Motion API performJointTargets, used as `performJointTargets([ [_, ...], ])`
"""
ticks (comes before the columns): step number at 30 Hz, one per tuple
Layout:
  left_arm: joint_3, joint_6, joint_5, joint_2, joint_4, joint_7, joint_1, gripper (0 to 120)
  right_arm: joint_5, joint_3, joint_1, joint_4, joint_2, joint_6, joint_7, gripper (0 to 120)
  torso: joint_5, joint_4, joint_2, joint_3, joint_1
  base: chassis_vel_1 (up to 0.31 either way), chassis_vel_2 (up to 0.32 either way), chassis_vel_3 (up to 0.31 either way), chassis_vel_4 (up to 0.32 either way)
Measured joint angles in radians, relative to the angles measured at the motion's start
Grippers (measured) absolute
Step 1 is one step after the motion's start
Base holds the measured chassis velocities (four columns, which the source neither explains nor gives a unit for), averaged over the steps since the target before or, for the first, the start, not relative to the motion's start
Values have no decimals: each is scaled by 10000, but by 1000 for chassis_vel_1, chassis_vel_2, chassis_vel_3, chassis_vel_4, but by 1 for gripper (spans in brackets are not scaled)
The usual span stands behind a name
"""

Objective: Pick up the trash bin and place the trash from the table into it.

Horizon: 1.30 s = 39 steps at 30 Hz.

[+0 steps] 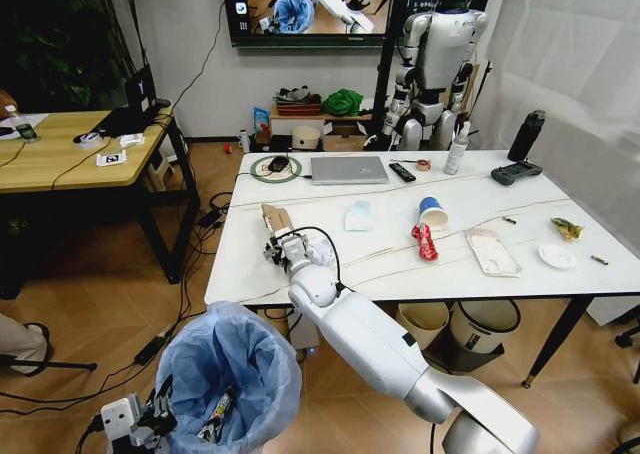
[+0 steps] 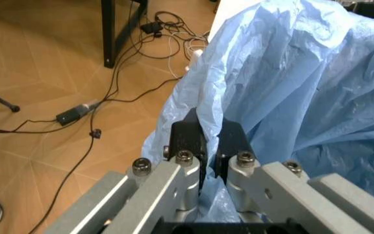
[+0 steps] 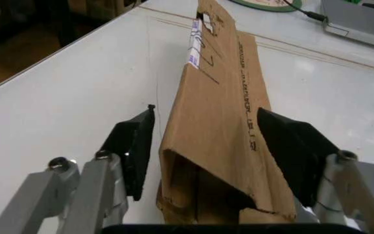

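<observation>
My left hand [image 2: 210, 146] is clenched on the trash bin [image 1: 232, 374]; my released right hand [image 3: 213, 156] straddles the cardboard box [image 3: 223, 126] on the bench [image 1: 330, 264], so closing comes next.

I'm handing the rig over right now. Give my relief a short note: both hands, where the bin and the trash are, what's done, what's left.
Left hand: shut on the trash bin bag rim, holding it low beside the table near its front left corner.
Right hand: open, fingers either side of the cardboard box lying on the table, not yet closed.
Done: bin is picked up; a wrapper-like piece shows inside it.
Left on the table: the box, crumpled white paper, red wrapper, paper cup, flat white packet, small white plate.
</observation>
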<state>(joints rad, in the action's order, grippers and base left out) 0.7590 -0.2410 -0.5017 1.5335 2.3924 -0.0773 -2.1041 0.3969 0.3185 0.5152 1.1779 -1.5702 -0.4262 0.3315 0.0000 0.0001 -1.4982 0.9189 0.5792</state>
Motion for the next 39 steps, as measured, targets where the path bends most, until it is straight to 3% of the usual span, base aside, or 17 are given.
performJointTargets([
  [10, 2, 0, -15, -23, -52, 0, -7, 0, -1, 36, 80, -17, 29, -23, 0, 27, 0, -1, 0, 0, 0, 0, 0, 0, 0],
  [14, 1, 6, -21, -50, -67, 8, -9, 0, -22, 39, 169, 41, 88, -25, 3, 8, 0, -1, 0, 0, 0, 0, 0, 0, 0],
  [18, -16, 9, -23, -83, -79, 16, -14, 0, 184, 49, 223, 384, 162, -41, 27, 0, 0, 0, 0, 0, 0, 0, 0, 0, 0],
  [22, -58, 19, -27, -132, -109, 19, -36, 0, 703, 56, 301, 1044, 422, 71, 40, 0, 0, 1, 0, 0, 0, 0, 0, 0, 0],
  [34, -414, 28, -157, -549, -180, 7, 75, 0, 3960, 20, 1257, 5848, 2475, 1106, 327, 0, 3, -1, 0, -1, 0, 0, 0, 0, 0],
  [39, -561, -38, -161, -663, -150, -5, 180, 0, 5127, 256, 2194, 8420, 4080, 1925, 125, 0, 2, 0, 0, -2, 0, 0, 0, 0, 0],
])
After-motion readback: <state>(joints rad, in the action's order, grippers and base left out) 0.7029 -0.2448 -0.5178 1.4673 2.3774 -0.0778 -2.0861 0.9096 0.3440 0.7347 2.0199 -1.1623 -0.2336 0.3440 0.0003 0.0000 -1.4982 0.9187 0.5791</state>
